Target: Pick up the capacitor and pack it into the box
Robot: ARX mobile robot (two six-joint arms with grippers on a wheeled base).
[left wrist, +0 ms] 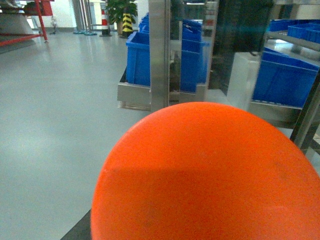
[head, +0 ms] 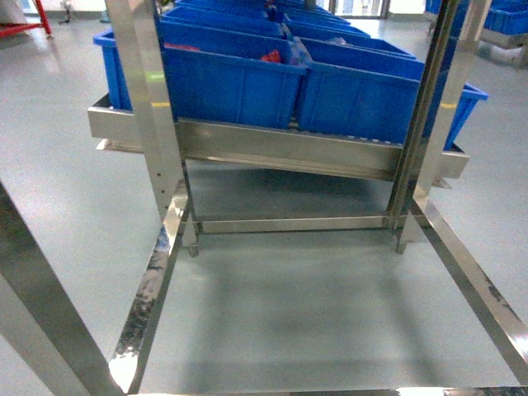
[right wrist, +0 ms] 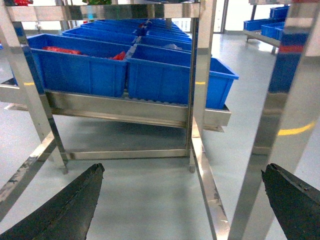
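Right, head view looks down on a steel rack (head: 272, 157) with blue crates (head: 231, 78) lined up in rows on its sloped shelf. Something red (head: 271, 57) pokes up inside one crate, too small to identify. Below the shelf is grey floor (head: 289, 305), framed by the rack's shiny lower rails. Neither arm shows in this view, and neither the box nor any capacitor can be made out in any of the three views.

Over on the right wrist camera, the right end effector (right wrist: 182, 200) is spread wide: two dark fingers (right wrist: 65, 207) sit at the bottom corners of the frame, far apart, with nothing between them but floor and a steel upright (right wrist: 200, 80). It holds nothing. Ahead of it are the same crates, red contents (right wrist: 62, 50) lying in the left one.

Left wrist camera now, and a big orange dome (left wrist: 205, 175) fills the lower half of the picture, blocking whatever is beneath. The left end effector is partly closed, most likely gripping something. Behind the dome is a steel post (left wrist: 160, 55), more blue crates on rack shelves, and in the far background a yellow-and-black striped bollard (left wrist: 127, 22) beside a green plant (left wrist: 117, 7).
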